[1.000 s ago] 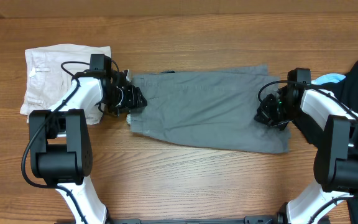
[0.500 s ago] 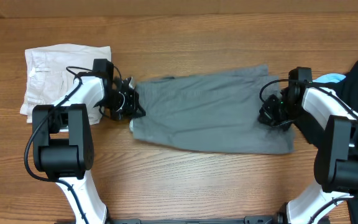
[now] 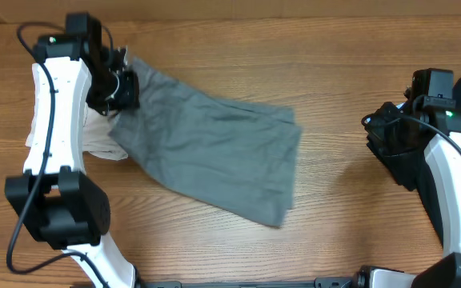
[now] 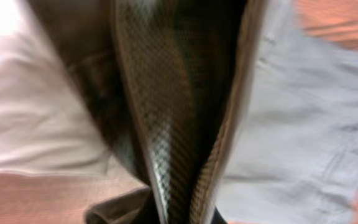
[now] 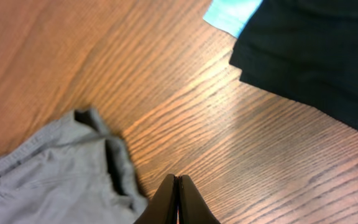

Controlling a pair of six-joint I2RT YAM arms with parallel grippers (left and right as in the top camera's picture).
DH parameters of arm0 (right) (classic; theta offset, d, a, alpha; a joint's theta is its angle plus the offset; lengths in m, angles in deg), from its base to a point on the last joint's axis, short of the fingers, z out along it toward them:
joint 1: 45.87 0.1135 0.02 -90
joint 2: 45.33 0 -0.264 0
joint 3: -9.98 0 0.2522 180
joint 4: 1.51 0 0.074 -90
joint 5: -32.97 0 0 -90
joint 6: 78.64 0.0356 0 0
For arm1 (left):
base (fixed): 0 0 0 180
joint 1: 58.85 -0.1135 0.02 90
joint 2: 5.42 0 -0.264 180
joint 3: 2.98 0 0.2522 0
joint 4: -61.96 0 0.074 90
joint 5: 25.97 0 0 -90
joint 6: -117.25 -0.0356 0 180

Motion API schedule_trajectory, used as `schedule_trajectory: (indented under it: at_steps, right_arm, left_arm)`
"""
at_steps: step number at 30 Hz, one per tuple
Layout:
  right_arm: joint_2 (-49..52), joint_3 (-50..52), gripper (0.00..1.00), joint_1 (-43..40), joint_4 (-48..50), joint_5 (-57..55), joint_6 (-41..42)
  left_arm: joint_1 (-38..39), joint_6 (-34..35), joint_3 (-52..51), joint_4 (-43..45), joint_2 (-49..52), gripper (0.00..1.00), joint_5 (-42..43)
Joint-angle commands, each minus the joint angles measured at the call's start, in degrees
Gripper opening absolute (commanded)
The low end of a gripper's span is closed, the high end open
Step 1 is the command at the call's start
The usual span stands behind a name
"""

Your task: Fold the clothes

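Since a second ago our left gripper [image 3: 123,90] has hauled the grey shorts [image 3: 214,152] toward the table's [image 3: 334,64] far left, jaws pinched on their end, partly over the cream shorts [image 3: 96,140]; our right gripper [image 5: 178,183] has let go and hangs closed, empty, near the black garment [image 5: 316,56]

A robot lab bench, shown by two arms [image 3: 50,112] at a wood-grain table [image 3: 334,64].

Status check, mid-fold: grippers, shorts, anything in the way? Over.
Left gripper shut on grey shorts at their far-left end. Right gripper shut, empty, over bare table. Grey end overlaps cream shorts.
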Motion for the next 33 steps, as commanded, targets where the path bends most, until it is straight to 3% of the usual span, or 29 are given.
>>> schedule_trajectory:
  at_steps: [1,10,19,26,33]
  right_arm:
    - [-1.1,-0.9,0.05,-0.1,-0.1,-1.0,-0.6]
    - [-1.1,-0.9,0.05,-0.1,-0.8,-1.0,-1.0]
    - [-1.1,-0.9,0.05,-0.1,-1.4,-1.0,-1.0]
    - [-1.1,-0.9,0.05,-0.1,-1.8,-1.0,-1.0]
    - [-1.1,-0.9,0.05,-0.1,-1.7,-1.0,-1.0]
  left_arm:
    - [6.6,0.0,6.7,-4.4,-1.9,0.04,-0.7]
    - [26.4,7.1,7.3,-4.5,0.5,0.04,-4.9]
    - [40.3,14.7,7.3,-3.5,11.6,0.04,-8.9]
    - [43.5,21.2,7.3,-3.3,15.0,0.04,-8.9]
    - [44.0,23.5,7.3,-4.8,14.9,0.06,-8.9]
